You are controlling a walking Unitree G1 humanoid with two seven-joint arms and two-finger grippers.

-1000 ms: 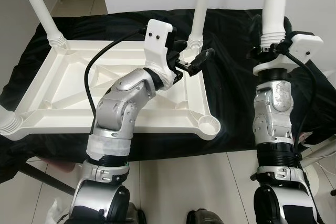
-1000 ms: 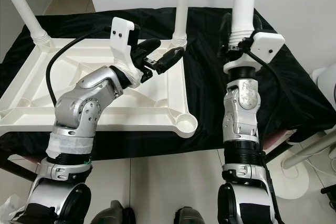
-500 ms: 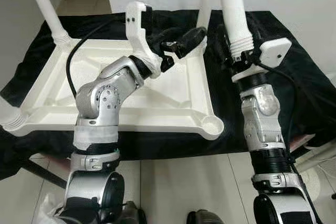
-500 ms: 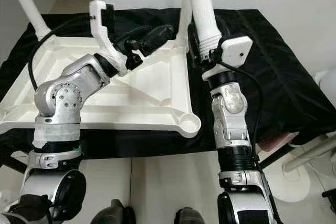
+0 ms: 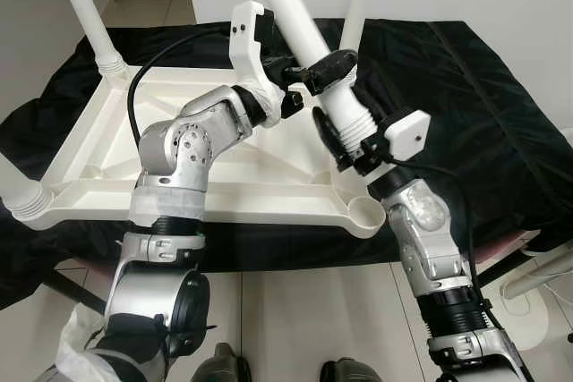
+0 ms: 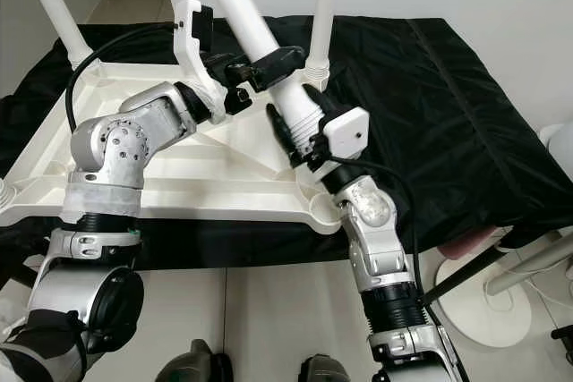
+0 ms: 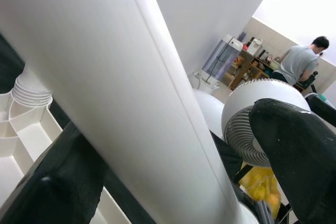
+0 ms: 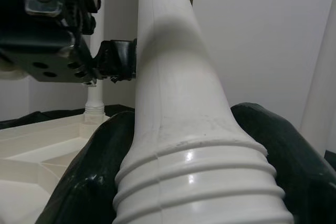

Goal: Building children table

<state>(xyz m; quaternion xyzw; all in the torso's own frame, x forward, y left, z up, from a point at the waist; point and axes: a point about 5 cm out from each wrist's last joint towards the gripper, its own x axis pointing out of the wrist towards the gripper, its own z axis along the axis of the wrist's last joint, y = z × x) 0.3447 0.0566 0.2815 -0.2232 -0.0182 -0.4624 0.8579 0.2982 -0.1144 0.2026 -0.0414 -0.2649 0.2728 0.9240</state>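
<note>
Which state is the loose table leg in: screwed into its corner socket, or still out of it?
Out: the leg, tilted, is held above the empty socket by the right gripper.

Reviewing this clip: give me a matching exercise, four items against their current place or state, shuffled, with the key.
1. loose table leg
2. empty corner socket
3. right gripper
4. left gripper

A. near corner of the upturned tabletop, nothing in it
B. clamped at the leg's ribbed end
C. tilted, held by the right gripper
D. open around the smooth shaft higher up

Pairs: 1-C, 2-A, 3-B, 4-D
</note>
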